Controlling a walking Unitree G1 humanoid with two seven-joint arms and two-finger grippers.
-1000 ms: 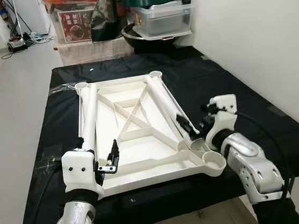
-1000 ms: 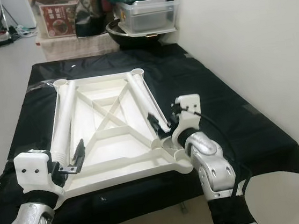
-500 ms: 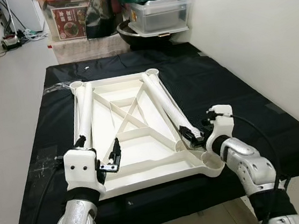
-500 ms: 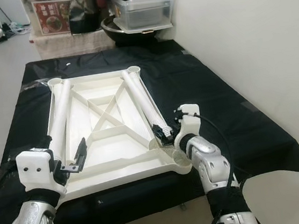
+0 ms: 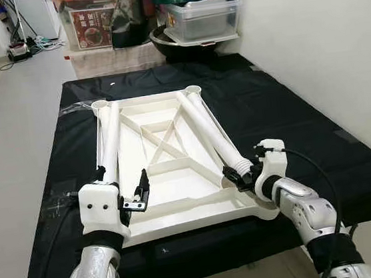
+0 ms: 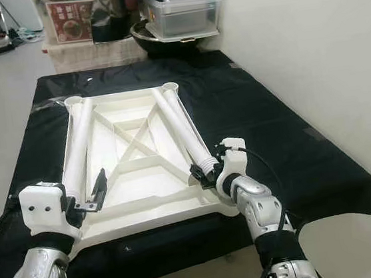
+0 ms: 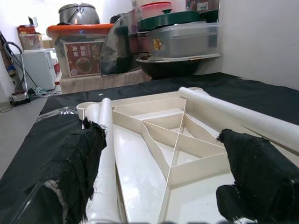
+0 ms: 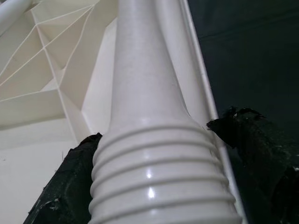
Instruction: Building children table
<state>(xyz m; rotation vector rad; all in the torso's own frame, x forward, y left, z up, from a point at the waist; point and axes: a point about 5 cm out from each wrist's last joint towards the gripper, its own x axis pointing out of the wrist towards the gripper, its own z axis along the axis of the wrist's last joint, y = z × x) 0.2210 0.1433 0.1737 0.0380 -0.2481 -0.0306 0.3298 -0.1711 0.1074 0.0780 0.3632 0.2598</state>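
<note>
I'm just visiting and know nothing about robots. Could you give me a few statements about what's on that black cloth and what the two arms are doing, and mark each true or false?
1. The white tabletop lies upside down, its ribbed underside facing up. True.
2. The right pincer has its fingers either side of the threaded end of a white table leg. True.
3. The left pincer is clamped shut on the other table leg. False: it is open above the tabletop's near left part.
4. All four legs stand upright in their sockets. False: two legs lie flat on the tabletop.
5. The cloth is black. True.
</note>
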